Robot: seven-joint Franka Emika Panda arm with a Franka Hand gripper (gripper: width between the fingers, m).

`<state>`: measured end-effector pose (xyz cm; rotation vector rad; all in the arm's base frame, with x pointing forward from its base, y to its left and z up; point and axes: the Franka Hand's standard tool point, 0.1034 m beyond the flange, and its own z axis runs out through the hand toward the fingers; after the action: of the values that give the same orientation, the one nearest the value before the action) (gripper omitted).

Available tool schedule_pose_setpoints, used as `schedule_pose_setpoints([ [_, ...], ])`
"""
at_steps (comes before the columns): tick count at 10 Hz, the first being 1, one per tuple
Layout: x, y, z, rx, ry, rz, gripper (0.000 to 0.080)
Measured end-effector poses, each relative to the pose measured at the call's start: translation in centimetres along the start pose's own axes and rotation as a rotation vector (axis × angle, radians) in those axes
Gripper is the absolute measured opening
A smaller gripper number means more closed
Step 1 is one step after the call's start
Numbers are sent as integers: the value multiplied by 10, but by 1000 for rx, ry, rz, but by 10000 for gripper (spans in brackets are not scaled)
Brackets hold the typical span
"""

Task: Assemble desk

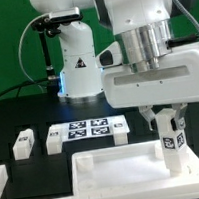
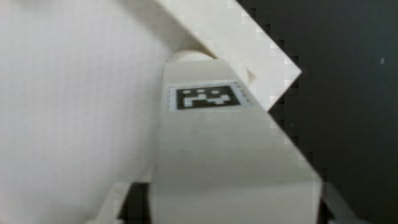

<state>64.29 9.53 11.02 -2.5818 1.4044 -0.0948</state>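
Observation:
The desk's top panel [image 1: 117,176] lies flat at the front of the table. My gripper [image 1: 169,127] is shut on a white leg post [image 1: 172,143] with a black-and-white tag. It holds the post upright over the panel's corner on the exterior view's right, its lower end at the panel surface. In the wrist view the leg post [image 2: 210,130] runs out from between my fingers [image 2: 125,200], with the gripper [image 2: 222,208] closed on its sides. The top panel [image 2: 71,90] lies beside and beneath it. Three more leg posts [image 1: 23,145] [image 1: 54,140] lie on the black table.
The marker board [image 1: 89,131] lies behind the panel at the centre. The robot's white base [image 1: 78,65] stands at the back. A white piece [image 1: 2,182] shows at the exterior view's left edge.

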Motion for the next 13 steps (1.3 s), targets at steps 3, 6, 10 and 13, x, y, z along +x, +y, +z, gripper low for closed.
schedule_pose_setpoints([
  [3, -8, 0, 2, -15, -22, 335, 298],
  [6, -8, 1, 2, -24, -26, 200, 308],
  [10, -15, -13, 4, -105, -123, -473, 640],
  [13, -14, -11, 4, -116, -129, -755, 649],
])
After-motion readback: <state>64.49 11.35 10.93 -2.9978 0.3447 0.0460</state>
